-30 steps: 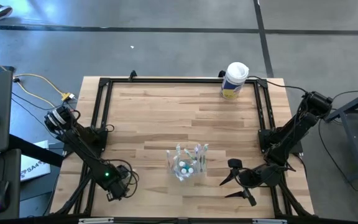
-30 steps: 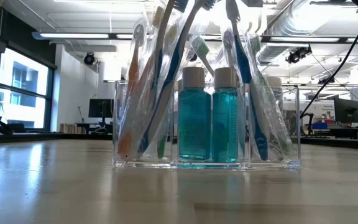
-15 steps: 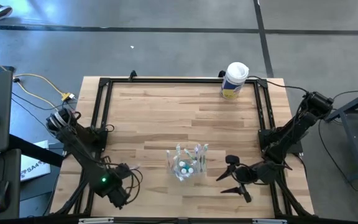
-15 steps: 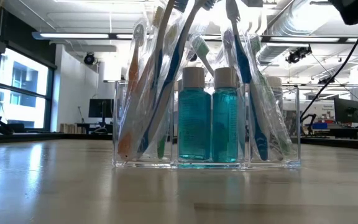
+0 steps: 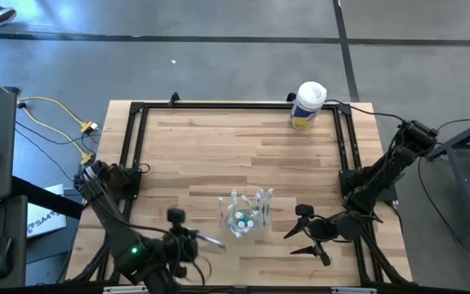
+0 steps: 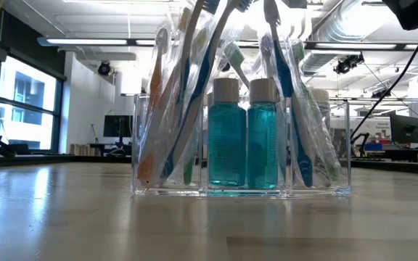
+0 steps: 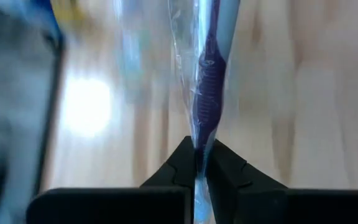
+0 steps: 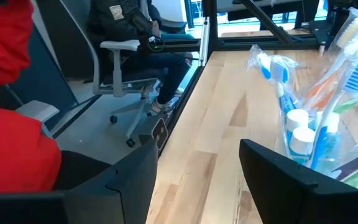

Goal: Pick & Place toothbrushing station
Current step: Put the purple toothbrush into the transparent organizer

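Note:
The toothbrushing station (image 5: pixel 247 212) is a clear plastic cup of wrapped toothbrushes and three small teal bottles with white caps. It stands on its flat base on the wooden table near the front edge, and also shows in the low view (image 6: pixel 242 123) and the right wrist view (image 8: pixel 316 124). My left gripper (image 5: pixel 196 238) is just left of it, shut on a clear-wrapped purple toothbrush (image 7: pixel 207 93). My right gripper (image 5: pixel 299 233) is open and empty just right of the station, its fingers pointing toward it. My left gripper pinches the wrapped toothbrush between its two fingertips (image 7: pixel 188 163), on the clear wrapper near one end of the purple handle (image 7: pixel 202 140). The brush runs straight out ahead of the fingers, along them, toward the station (image 5: pixel 212 240).
A taller white canister with a yellow label (image 5: pixel 308 104) stands at the table's far right corner. A black frame (image 5: pixel 137 147) runs around the tabletop. Bare wood lies across the table's middle. A person in red (image 8: pixel 11 137) and an office chair (image 8: pixel 123 62) are beyond the table's edge.
My left arm has swung from the table's near left corner toward the right, along the near edge, bringing its gripper and the wrapped toothbrush close to the station. My right gripper has shifted a little toward the station. The station has stayed put.

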